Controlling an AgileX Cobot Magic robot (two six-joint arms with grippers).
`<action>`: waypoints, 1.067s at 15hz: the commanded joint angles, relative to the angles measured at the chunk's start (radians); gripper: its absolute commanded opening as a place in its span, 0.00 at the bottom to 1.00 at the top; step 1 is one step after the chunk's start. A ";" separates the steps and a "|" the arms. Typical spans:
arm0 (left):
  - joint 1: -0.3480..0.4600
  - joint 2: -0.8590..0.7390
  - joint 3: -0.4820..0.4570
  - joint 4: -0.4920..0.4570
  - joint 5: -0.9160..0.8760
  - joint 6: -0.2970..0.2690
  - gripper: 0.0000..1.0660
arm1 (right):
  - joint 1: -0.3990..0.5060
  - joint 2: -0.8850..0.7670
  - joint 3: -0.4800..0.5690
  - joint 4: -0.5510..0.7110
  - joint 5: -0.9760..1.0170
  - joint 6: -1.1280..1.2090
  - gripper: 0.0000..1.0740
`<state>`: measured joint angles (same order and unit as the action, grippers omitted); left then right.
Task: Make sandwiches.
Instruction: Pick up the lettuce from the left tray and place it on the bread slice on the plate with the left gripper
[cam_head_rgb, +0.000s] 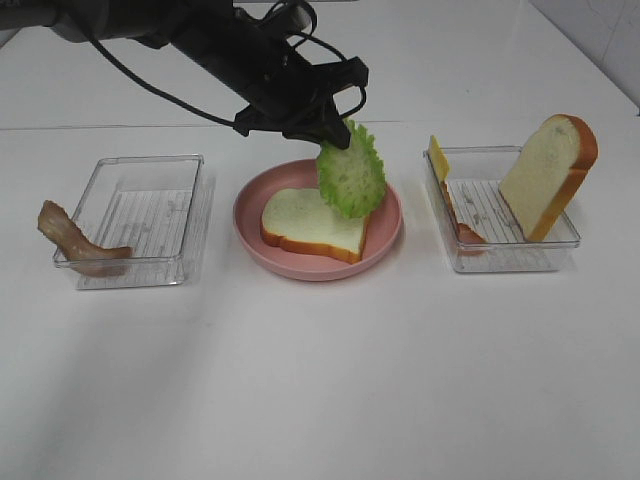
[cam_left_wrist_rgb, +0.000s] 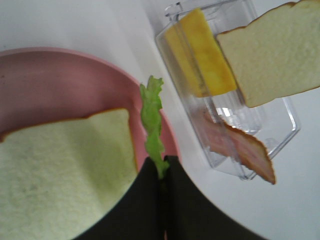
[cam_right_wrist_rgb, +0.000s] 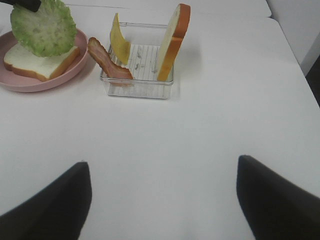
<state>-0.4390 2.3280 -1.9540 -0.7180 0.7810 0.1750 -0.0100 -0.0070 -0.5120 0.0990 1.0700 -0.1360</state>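
Observation:
A white bread slice (cam_head_rgb: 305, 222) with an orange-brown crust lies flat on the pink plate (cam_head_rgb: 385, 238) at the table's centre. My left gripper (cam_head_rgb: 338, 130) is shut on the top edge of a green lettuce leaf (cam_head_rgb: 351, 177), which hangs over the slice's right part. The left wrist view shows the lettuce (cam_left_wrist_rgb: 152, 125) edge-on, pinched between the black fingers (cam_left_wrist_rgb: 150, 200), with the bread (cam_left_wrist_rgb: 65, 170) beneath. My right gripper (cam_right_wrist_rgb: 162, 200) is open over bare table, well short of the right tray (cam_right_wrist_rgb: 140, 87). That tray holds a standing bread slice (cam_head_rgb: 550, 172), yellow cheese (cam_head_rgb: 438, 158) and a bacon strip (cam_head_rgb: 465, 232).
A clear tray (cam_head_rgb: 140, 215) stands on the left with a bacon strip (cam_head_rgb: 75, 240) draped over its left rim. The left arm (cam_head_rgb: 200, 40) reaches in from the upper left. White table lies in front of the plate and trays.

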 joint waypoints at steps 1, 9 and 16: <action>-0.003 0.035 0.002 0.031 0.021 -0.002 0.00 | -0.002 -0.014 0.005 -0.004 -0.007 -0.006 0.71; -0.002 0.049 0.002 0.253 0.040 -0.066 0.15 | -0.002 -0.014 0.005 -0.004 -0.007 -0.006 0.71; -0.002 0.019 0.000 0.357 0.014 -0.069 0.72 | -0.002 -0.014 0.005 -0.004 -0.007 -0.006 0.71</action>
<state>-0.4380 2.3640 -1.9530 -0.3780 0.8040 0.1110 -0.0100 -0.0070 -0.5120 0.0990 1.0700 -0.1360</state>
